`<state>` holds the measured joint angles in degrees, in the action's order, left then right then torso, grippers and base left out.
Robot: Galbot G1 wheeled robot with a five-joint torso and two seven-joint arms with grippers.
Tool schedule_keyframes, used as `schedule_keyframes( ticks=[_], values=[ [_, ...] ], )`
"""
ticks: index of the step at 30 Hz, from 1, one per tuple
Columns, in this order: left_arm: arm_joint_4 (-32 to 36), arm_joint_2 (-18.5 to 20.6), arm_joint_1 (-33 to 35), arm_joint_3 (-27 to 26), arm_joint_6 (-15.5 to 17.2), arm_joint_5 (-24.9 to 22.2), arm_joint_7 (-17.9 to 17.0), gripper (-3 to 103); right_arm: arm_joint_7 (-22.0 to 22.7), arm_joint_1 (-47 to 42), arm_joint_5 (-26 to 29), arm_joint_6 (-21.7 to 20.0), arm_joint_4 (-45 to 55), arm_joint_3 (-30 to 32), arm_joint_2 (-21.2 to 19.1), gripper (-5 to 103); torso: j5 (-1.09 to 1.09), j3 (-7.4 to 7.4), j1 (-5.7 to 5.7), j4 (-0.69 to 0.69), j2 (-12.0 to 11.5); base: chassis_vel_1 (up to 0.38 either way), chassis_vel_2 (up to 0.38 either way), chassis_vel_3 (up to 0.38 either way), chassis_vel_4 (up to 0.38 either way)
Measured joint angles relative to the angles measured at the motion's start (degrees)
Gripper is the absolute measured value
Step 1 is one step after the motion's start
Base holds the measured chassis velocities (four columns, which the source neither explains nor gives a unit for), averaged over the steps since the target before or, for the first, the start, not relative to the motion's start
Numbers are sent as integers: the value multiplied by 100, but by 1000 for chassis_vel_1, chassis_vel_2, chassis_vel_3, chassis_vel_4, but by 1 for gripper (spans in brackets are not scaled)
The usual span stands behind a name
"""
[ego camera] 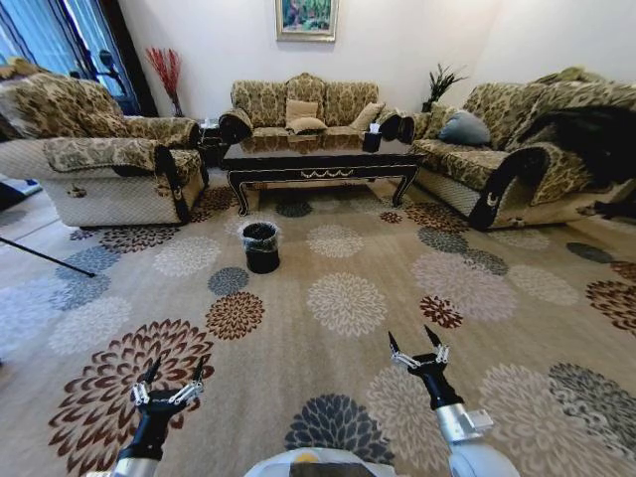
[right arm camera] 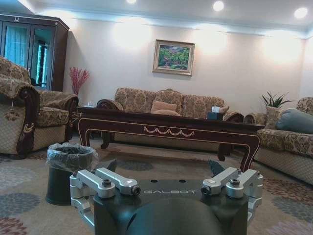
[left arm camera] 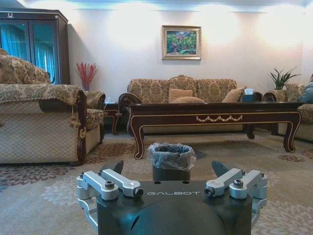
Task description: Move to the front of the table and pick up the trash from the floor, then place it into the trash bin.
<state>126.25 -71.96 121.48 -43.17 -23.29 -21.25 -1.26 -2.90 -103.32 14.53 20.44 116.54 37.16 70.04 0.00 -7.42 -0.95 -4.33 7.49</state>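
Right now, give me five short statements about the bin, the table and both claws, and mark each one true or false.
1. The bin stands on the carpet in front of the table. True.
2. The bin lies tipped on its side. False: it stands upright, with its liner bag folded over the rim.
3. The left claw is open and holds nothing. True.
4. The right claw is shut on a tissue. False: it is open and holds nothing.
5. Both claws touch the table. False: they hang over the carpet, well short of the table and the bin.
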Motion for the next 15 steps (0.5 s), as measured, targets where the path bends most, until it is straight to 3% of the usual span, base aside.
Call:
schedule_keyframes(
  ticks=[15],
  values=[
    [0, 0, 0, 0, 0, 0, 0, 100, 0, 0, 0, 0, 0, 0, 0, 100, 0, -247, -79, 0, 329, 0, 0, 0, 0]
  ],
)
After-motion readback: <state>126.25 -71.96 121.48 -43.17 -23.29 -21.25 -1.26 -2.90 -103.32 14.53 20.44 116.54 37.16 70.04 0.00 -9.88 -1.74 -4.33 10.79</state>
